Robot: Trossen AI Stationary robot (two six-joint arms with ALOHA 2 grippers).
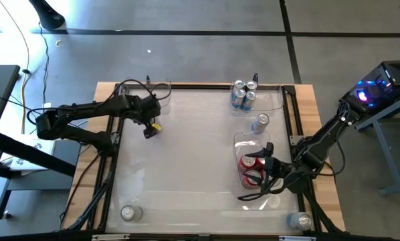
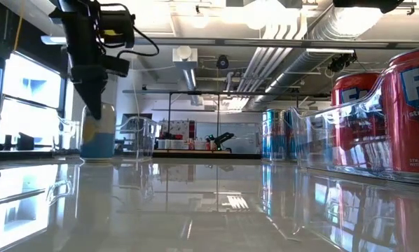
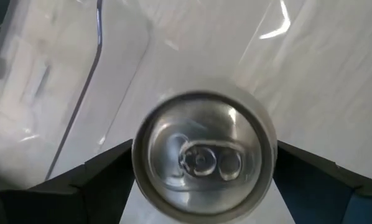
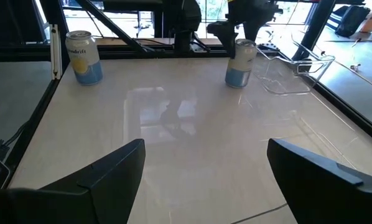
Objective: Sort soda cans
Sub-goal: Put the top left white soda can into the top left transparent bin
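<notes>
A pale can with a blue base [image 3: 204,158] stands upright on the table at the far left; it also shows in the low view [image 2: 97,136] and the right wrist view [image 4: 239,65]. My left gripper [image 3: 206,177] [image 1: 148,129] points down over it, open, one finger on either side of the can's top; I see no touch. My right gripper [image 4: 204,177] [image 1: 261,171] hangs open and holds nothing, above the clear bin [image 1: 239,144] with red cans [image 1: 252,171] at the near right. Blue cans [image 1: 243,95] stand in a far bin.
Single cans stand at the near left [image 1: 130,213] [image 4: 83,57], the near right corner [image 1: 300,221] and between the two right bins [image 1: 260,122]. A clear bin [image 4: 292,68] sits at the far left beside the left gripper. The table's middle is bare.
</notes>
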